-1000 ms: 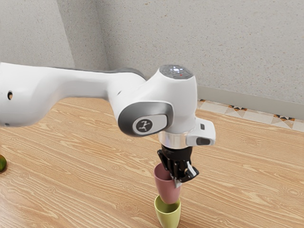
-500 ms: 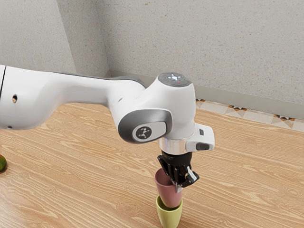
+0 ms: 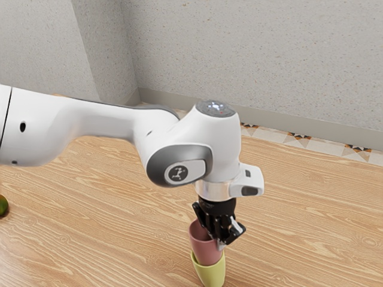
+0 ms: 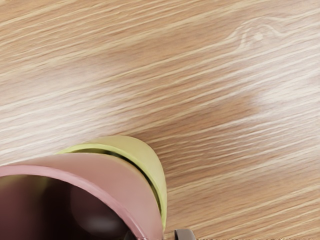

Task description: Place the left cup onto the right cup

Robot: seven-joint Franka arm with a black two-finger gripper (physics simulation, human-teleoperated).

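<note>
A pink cup [image 3: 202,247] sits partly down inside a yellow-green cup [image 3: 209,272] that stands on the wooden table near the exterior view's lower edge. My black gripper [image 3: 219,230] reaches down from above and is shut on the pink cup's rim at its right side. In the wrist view the pink cup [image 4: 85,195] looms just under my hand, and the yellow-green cup's rim [image 4: 142,162] wraps around its outside.
The wooden table [image 3: 311,209] stretches to the exterior view's right and back. A small green object [image 3: 2,206] lies at the table's far left edge. A grey wall and a patterned floor strip lie behind.
My hand has come down and shifted slightly left with the pink cup, which has sunk deeper into the yellow-green cup.
</note>
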